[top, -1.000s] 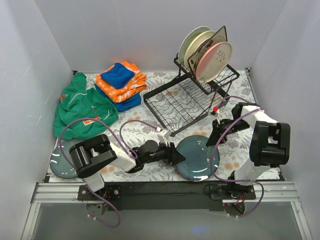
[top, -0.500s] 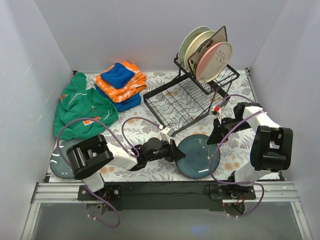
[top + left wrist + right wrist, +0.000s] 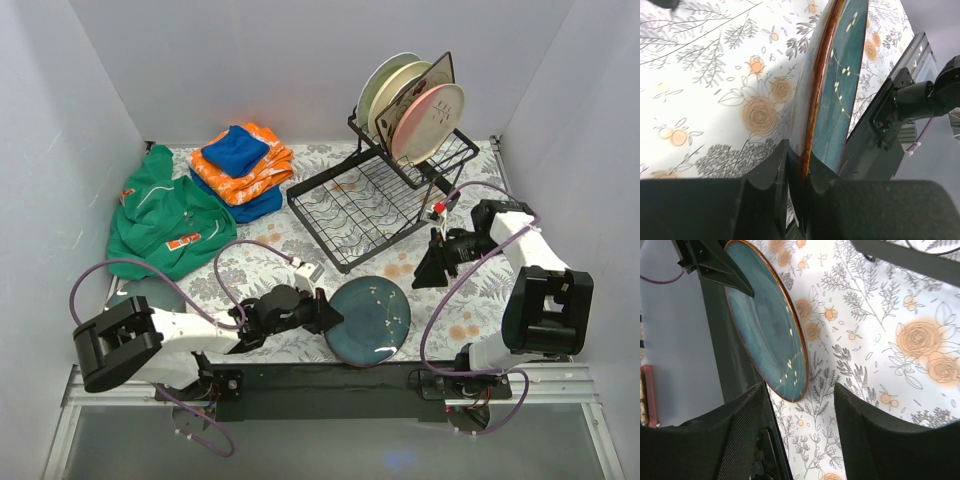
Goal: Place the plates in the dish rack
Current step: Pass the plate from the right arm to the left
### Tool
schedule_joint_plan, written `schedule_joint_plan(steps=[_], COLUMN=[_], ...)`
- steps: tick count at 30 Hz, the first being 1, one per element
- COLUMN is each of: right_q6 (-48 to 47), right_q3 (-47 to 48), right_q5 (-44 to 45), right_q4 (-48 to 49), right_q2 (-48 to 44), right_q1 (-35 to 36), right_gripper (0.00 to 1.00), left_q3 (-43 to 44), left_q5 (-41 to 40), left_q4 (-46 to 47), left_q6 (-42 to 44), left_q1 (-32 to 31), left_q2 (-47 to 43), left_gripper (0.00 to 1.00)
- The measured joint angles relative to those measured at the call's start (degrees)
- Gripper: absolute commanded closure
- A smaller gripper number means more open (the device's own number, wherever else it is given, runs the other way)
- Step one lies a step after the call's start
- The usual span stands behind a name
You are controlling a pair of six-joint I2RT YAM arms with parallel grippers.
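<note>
A dark teal plate (image 3: 368, 318) with an orange-brown rim sits tilted near the table's front edge. My left gripper (image 3: 322, 312) is shut on its left rim. In the left wrist view the plate (image 3: 845, 85) stands edge-on, its rim pinched in the left gripper (image 3: 799, 155). My right gripper (image 3: 425, 270) stands open just right of the plate, apart from it. In the right wrist view the plate (image 3: 767, 325) lies beyond the open right gripper (image 3: 800, 415), which holds nothing. The black wire dish rack (image 3: 375, 195) holds several plates (image 3: 430, 120) upright in its raised section. Another teal plate (image 3: 140, 293) peeks out behind the left arm.
A green garment (image 3: 165, 220) lies at the left. Folded orange and blue cloths (image 3: 240, 165) are stacked at the back. The rack's lower tray (image 3: 350, 210) has open slots. White walls close in on three sides. A floral cloth (image 3: 470, 310) covers the table.
The left gripper closed on the teal plate's rim and drew it left, tilting it up. The right gripper opened and rose slightly, away from the plate.
</note>
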Motion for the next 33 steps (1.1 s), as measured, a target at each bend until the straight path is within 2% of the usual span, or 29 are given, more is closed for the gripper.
schedule_joint_plan(steps=[7,20,28,33], right_q6=[10.0,26.9,31.4,31.5], right_q3=[0.2,-7.4,-12.3,-14.1], right_q5=[5.0,16.5,13.8,11.5], right_q4=[8.3,28.9,36.3,37.5], right_q2=[-5.6,-18.9,-20.7,-20.2], right_q1=[-0.4,-2.6,-12.4,-15.3], right_gripper=[0.33,0.31,0.3,0.3], left_q3=[-1.2,-1.2,0.5,3.1], left_q5=[-2.0,-4.3,-5.1,-5.1], left_q4=[-8.3,-19.2,-24.7,-27.1], left_q6=[2.1,5.7,7.7,8.9], left_q1=[0.0,0.0,0.0,0.0], left_q2=[-8.5,-18.3,-22.0,-23.3], left_gripper=[1.0,1.0,1.0,1.0])
